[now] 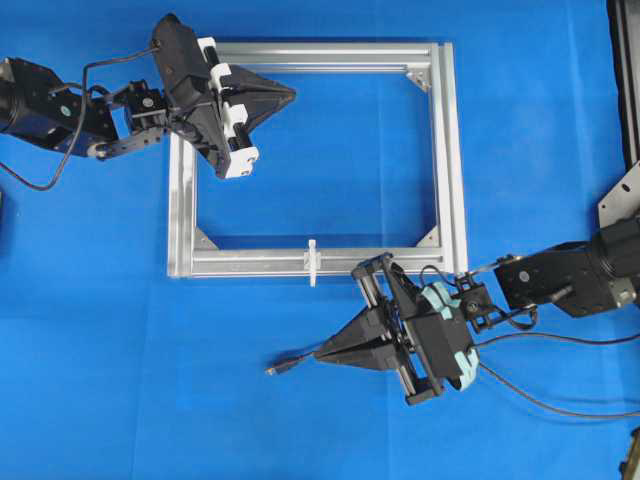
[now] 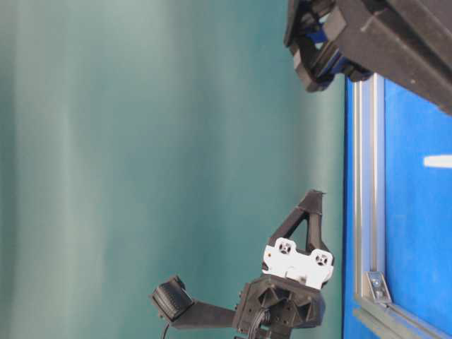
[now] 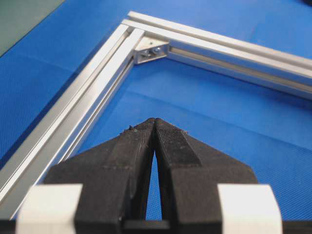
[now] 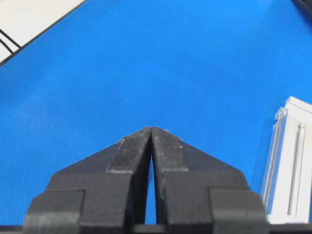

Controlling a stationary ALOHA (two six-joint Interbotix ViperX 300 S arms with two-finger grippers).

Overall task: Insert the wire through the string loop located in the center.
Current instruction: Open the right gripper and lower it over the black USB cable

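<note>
The wire's plug (image 1: pixel 272 370) lies on the blue cloth in front of the frame. Its thin black cable runs right and disappears under my right gripper (image 1: pixel 318 354). That gripper is shut with its tips touching, and no wire shows between them in the right wrist view (image 4: pixel 152 128). The string loop (image 1: pixel 312 262) is a small white tie across the middle of the silver frame's near bar (image 1: pixel 250 262), just up and left of the right gripper. It also shows in the table-level view (image 2: pixel 438 161). My left gripper (image 1: pixel 293 95) is shut and empty over the frame's far left part (image 3: pixel 154 119).
The rectangular aluminium frame (image 1: pixel 447 150) lies flat on the blue cloth, with corner brackets (image 3: pixel 152 50) inside. Thin black cables (image 1: pixel 560 405) trail from the right arm toward the right edge. A frame end (image 4: pixel 292 161) sits right of the right gripper.
</note>
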